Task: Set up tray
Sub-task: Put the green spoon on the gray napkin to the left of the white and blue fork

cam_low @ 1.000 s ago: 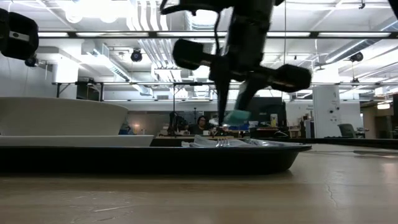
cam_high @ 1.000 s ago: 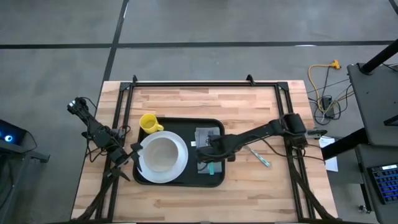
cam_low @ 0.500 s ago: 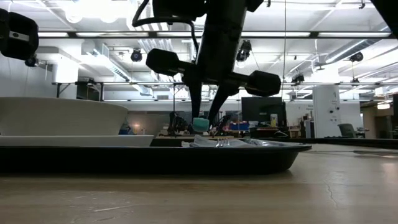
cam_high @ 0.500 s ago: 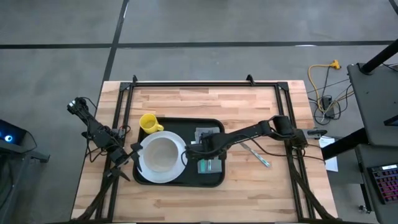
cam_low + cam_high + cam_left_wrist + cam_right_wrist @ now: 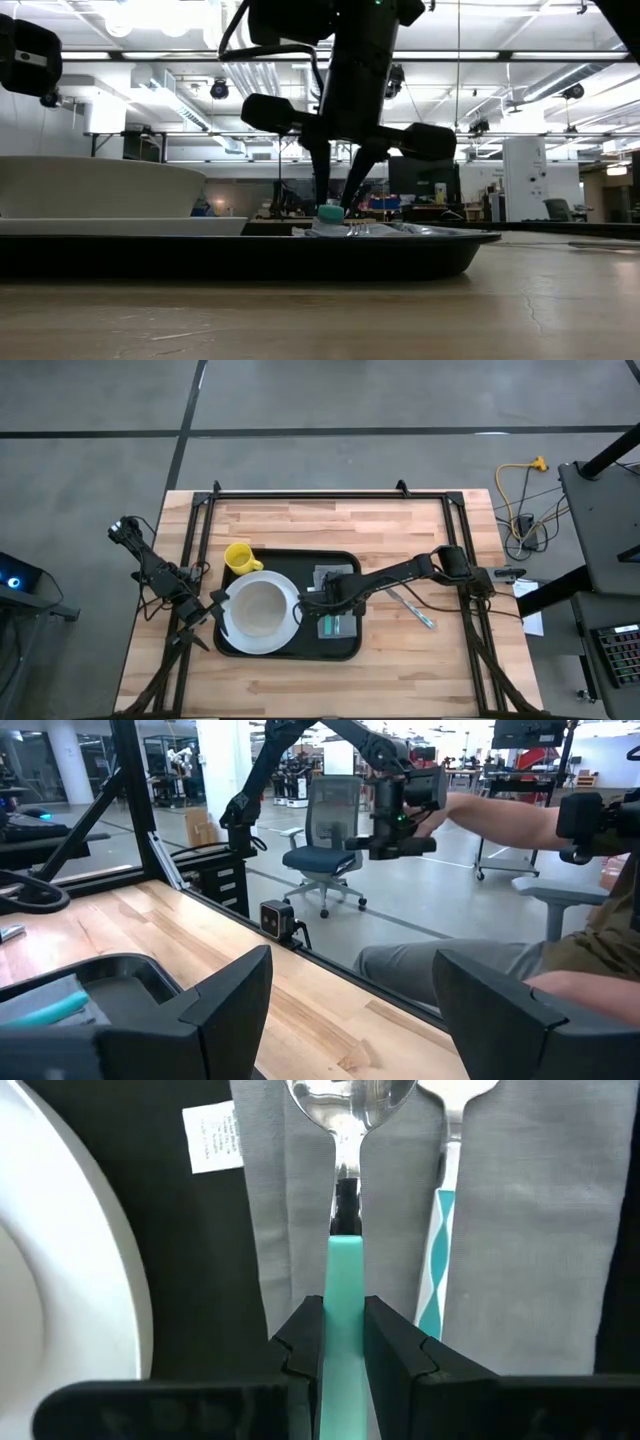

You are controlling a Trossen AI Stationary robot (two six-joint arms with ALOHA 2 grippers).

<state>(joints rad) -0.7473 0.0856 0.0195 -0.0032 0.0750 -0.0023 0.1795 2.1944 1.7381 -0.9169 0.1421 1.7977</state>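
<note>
The black tray (image 5: 345,648) lies mid-table and carries a white plate (image 5: 262,608), a yellow mug (image 5: 238,558) and a grey folded napkin (image 5: 340,582). A fork with a teal patterned handle (image 5: 438,1240) lies on the napkin (image 5: 530,1230). My right gripper (image 5: 316,600) hangs over the napkin's left part, shut on a teal-handled spoon (image 5: 346,1200); in the low view this gripper (image 5: 338,205) reaches down to the tray (image 5: 300,250). My left gripper (image 5: 216,610) is at the tray's left edge beside the plate, open (image 5: 350,1010) and touching nothing. My right gripper pinches the spoon's teal handle (image 5: 345,1280) between its two fingers (image 5: 300,1335), coming from above and pointing down. The fingers lie one on each side of the handle. The spoon's metal bowl (image 5: 350,1095) is over the napkin, and the handle end (image 5: 330,212) is down at napkin level.
Another utensil (image 5: 412,608) lies on the bare wood right of the tray. The plate's rim (image 5: 60,1260) is close beside the napkin. Black frame rails (image 5: 330,493) run along the table's far, left and right edges. A person sits beyond the table (image 5: 560,960).
My right gripper has moved toward the table's left over the napkin, then lowered, staying shut on the spoon. The spoon's teal handle end has come down from above the tray to napkin level.
</note>
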